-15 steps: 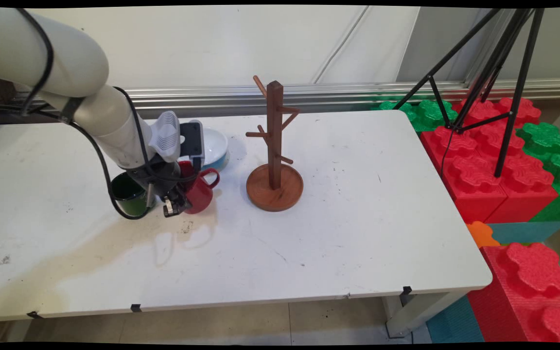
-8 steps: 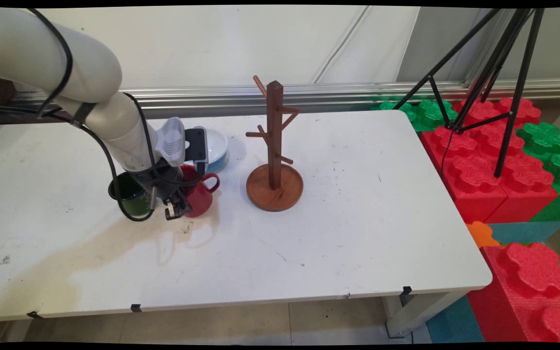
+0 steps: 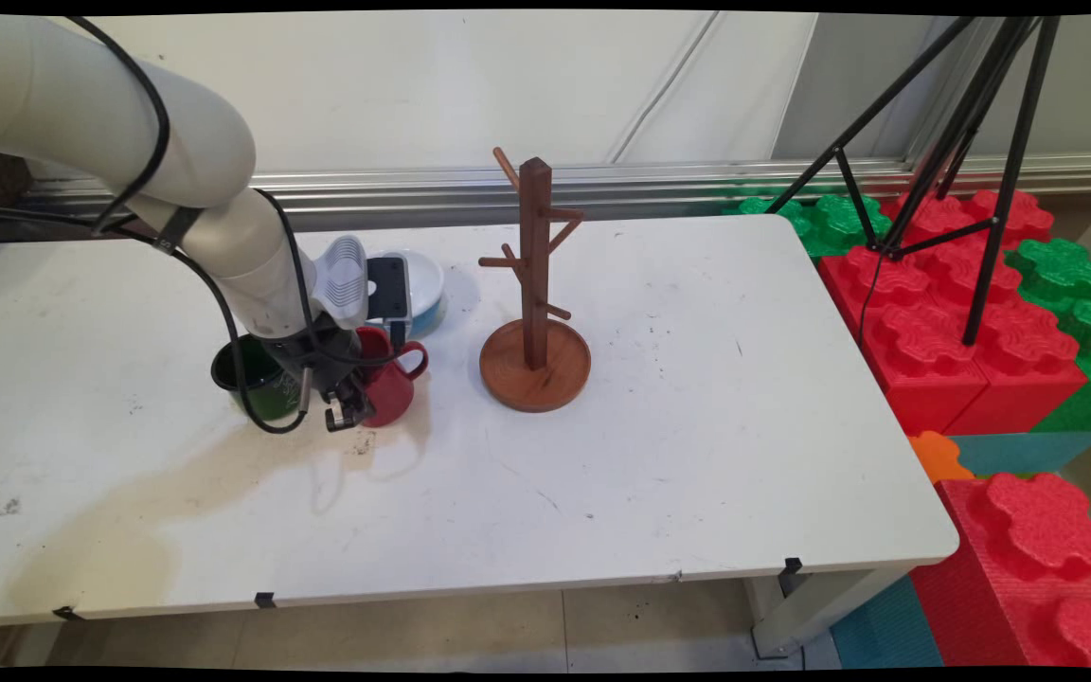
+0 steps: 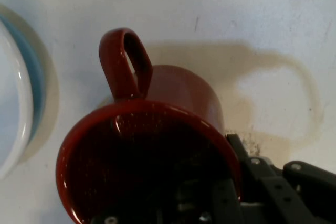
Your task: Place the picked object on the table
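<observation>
Arm lower; red mug (image 4: 157,145) rim between fingers (image 4: 231,156).

The gripper (image 3: 348,409) has shifted slightly right — red mug (image 3: 390,375) seemingly with it.

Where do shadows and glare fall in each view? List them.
Hand view: the red mug throws a soft shadow, handle loop included, rightward onto the white table; glints sit on its handle. Main view: a pale shadow lies on the table just nearside of the gripper; the mug tree's shadow is faint.
</observation>
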